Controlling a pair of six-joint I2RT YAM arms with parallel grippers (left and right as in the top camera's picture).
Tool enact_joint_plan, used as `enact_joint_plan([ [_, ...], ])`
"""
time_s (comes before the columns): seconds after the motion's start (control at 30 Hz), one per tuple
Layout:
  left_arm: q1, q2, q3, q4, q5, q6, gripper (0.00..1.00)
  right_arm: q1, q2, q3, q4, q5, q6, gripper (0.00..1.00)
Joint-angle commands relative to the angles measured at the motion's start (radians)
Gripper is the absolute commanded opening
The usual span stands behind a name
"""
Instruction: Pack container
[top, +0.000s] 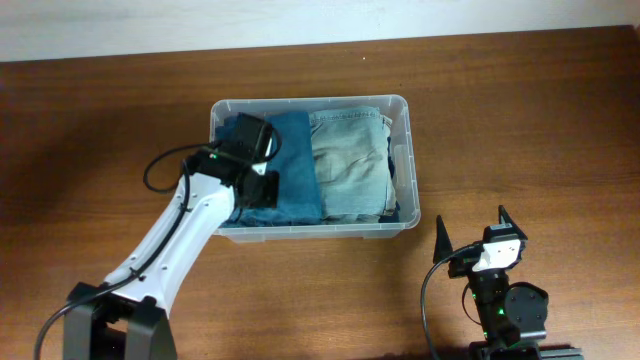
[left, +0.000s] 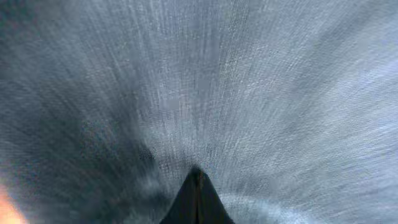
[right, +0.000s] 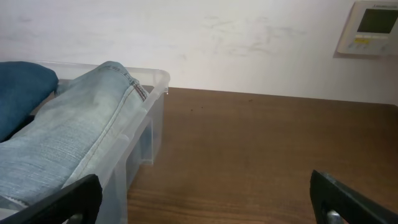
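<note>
The clear plastic container (top: 310, 101) stands at the table's middle, filled with folded denim. Dark blue jeans (top: 295, 170) lie in its left half and pale washed jeans (top: 348, 165) in its right half. My left gripper (top: 262, 190) reaches down into the container's left side. In the left wrist view its fingers (left: 198, 186) are shut to a point against blue denim (left: 249, 93) that fills the frame. My right gripper (top: 472, 232) rests open near the front right of the table, beside the container's corner (right: 146, 124), with bare wood between its fingertips (right: 205, 202). The pale jeans (right: 74, 124) bulge above the rim.
A wooden table (top: 520, 120) surrounds the container on all sides. A pale wall runs along the far edge, with a control panel (right: 370, 28) mounted on it. A black cable (top: 160, 170) loops off the left arm.
</note>
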Motion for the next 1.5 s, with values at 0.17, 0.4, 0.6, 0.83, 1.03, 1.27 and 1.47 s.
enact_joint_plan([
  [0.17,-0.002,-0.005,0.163,0.055,-0.053,-0.01,0.01,-0.009,-0.009,-0.006,-0.001,-0.013,0.009,0.98],
  [0.4,-0.002,0.104,0.162,0.138,-0.076,-0.01,0.01,-0.009,-0.009,-0.006,-0.001,-0.013,0.009,0.98],
  [0.6,-0.001,0.245,0.162,0.187,-0.1,-0.01,0.0,-0.009,-0.009,-0.006,-0.001,-0.013,0.009,0.99],
  [0.83,-0.001,0.188,0.249,0.154,-0.09,-0.01,0.01,-0.009,-0.009,-0.006,-0.001,-0.013,0.009,0.98],
  [1.03,0.032,0.046,0.402,0.099,-0.106,-0.01,0.05,-0.009,-0.009,-0.006,-0.001,-0.013,0.009,0.98],
  [1.27,0.171,-0.092,0.41,0.064,-0.251,-0.01,0.82,-0.009,-0.009,-0.006,-0.001,-0.013,0.009,0.98],
  [1.47,0.283,-0.125,0.41,0.025,-0.274,-0.01,0.99,-0.009,-0.009,-0.006,-0.001,-0.013,0.009,0.98],
])
